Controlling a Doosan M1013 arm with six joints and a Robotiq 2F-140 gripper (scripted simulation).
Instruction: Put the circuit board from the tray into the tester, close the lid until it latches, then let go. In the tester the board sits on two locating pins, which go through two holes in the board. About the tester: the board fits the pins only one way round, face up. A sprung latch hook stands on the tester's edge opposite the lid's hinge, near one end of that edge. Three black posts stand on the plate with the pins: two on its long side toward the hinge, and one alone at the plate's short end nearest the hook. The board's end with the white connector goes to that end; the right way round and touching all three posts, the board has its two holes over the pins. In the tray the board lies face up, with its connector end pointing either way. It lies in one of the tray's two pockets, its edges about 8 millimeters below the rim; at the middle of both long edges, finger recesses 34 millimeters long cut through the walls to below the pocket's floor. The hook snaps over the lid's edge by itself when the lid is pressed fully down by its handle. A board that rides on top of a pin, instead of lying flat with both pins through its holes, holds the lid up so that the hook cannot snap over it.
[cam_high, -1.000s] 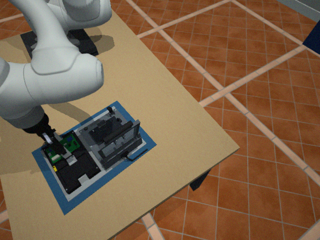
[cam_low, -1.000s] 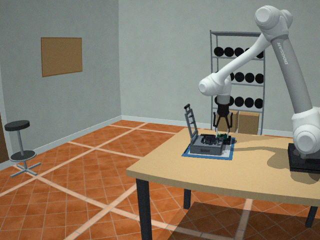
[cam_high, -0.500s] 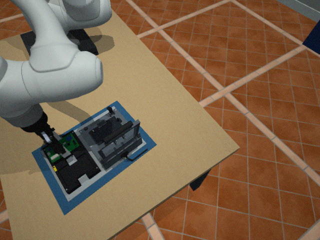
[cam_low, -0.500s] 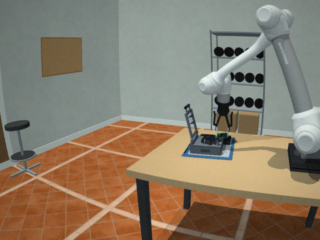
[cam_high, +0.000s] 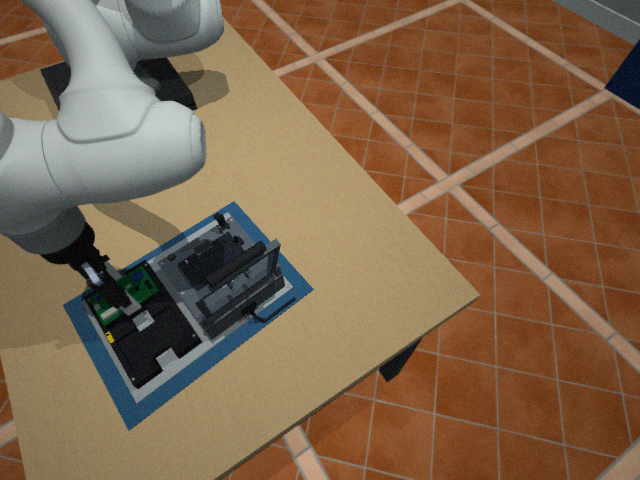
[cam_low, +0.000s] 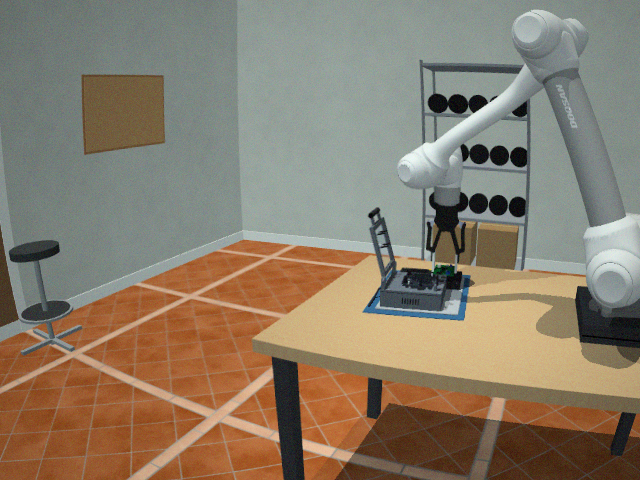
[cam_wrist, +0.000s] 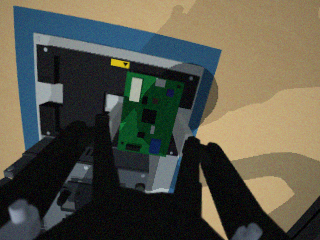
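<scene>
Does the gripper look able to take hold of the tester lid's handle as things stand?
Probably not: the gripper is shut on the circuit board. The handle itself looks unobstructed, up on the raised lid.
</scene>
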